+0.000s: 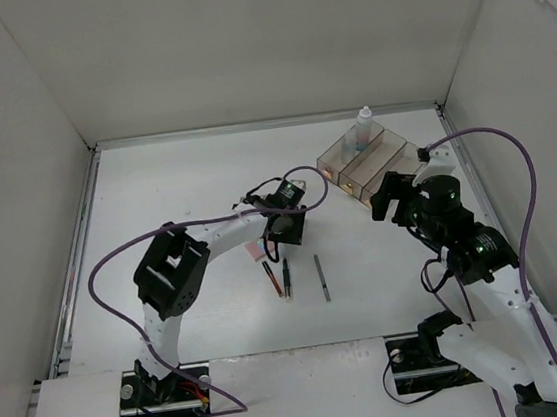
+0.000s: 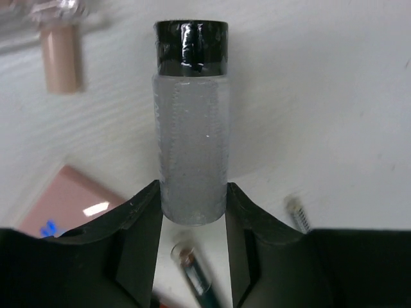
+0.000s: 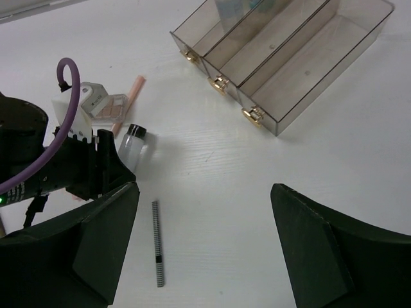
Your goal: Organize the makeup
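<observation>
My left gripper (image 2: 192, 189) is shut on the lower end of a small clear bottle with a black cap (image 2: 191, 128) and holds it just above the table. Under it lie a dark pencil (image 2: 196, 273), a pink compact (image 2: 64, 199) and a peach stick (image 2: 61, 58). In the top view the left gripper (image 1: 286, 230) is at the table's middle, over two dark pencils (image 1: 278, 277). My right gripper (image 3: 205, 237) is open and empty well to the right of a striped pencil (image 3: 157, 244). It sits near the tray (image 1: 337, 148). The right wrist view shows the bottle (image 3: 133, 144) and a brown eyeshadow palette (image 3: 112, 106).
The smoky three-compartment tray (image 3: 334, 70) stands at the back right with a small white-capped bottle (image 1: 365, 118) in its far compartment. White walls close in the table on three sides. Purple cables loop over both arms.
</observation>
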Controlling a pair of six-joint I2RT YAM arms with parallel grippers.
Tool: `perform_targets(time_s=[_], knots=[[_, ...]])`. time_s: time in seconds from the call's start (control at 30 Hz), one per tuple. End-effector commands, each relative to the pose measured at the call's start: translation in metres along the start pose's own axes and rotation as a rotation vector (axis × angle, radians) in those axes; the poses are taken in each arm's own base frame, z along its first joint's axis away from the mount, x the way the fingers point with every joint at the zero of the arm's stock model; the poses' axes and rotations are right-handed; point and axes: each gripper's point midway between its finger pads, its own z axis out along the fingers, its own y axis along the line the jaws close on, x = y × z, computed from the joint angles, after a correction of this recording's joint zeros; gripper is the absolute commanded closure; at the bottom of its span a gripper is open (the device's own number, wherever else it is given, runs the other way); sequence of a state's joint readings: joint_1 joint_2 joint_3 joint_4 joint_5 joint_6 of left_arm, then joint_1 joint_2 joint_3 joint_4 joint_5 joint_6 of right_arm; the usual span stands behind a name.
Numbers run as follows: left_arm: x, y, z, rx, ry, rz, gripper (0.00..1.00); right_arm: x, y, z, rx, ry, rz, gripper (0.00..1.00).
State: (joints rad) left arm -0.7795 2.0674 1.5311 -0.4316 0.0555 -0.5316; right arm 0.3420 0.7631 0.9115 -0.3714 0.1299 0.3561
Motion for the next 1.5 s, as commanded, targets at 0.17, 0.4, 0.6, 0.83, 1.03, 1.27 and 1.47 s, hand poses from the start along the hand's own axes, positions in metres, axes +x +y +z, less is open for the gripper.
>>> perform_targets(time_s=[0.17,0.4,0.6,0.83,1.03,1.27,1.47], knots=[[-0.082,-0.023,-0.144,0.195,-0.530,0.152,1.00,-0.021,0.063,0.010,-0.236,0.084,0.103,0.20],[-0.086,-0.036,-0.214,0.304,-0.754,0.237,1.00,-0.045,0.112,0.007,-0.431,0.140,0.159,0.22],[-0.088,-0.050,-0.253,0.363,-0.854,0.299,1.00,-0.063,0.151,0.004,-0.614,0.145,0.203,0.24],[-0.087,-0.070,-0.274,0.399,-0.881,0.362,1.00,-0.063,0.174,0.008,-0.709,0.144,0.243,0.26],[-0.086,-0.077,-0.281,0.408,-0.892,0.381,1.00,-0.062,0.185,0.016,-0.740,0.142,0.250,0.27],[-0.084,-0.082,-0.289,0.414,-0.906,0.391,1.00,-0.047,0.184,0.029,-0.715,0.179,0.243,0.32],[-0.085,-0.082,-0.290,0.413,-0.905,0.394,1.00,-0.037,0.185,0.031,-0.715,0.195,0.221,0.49]])
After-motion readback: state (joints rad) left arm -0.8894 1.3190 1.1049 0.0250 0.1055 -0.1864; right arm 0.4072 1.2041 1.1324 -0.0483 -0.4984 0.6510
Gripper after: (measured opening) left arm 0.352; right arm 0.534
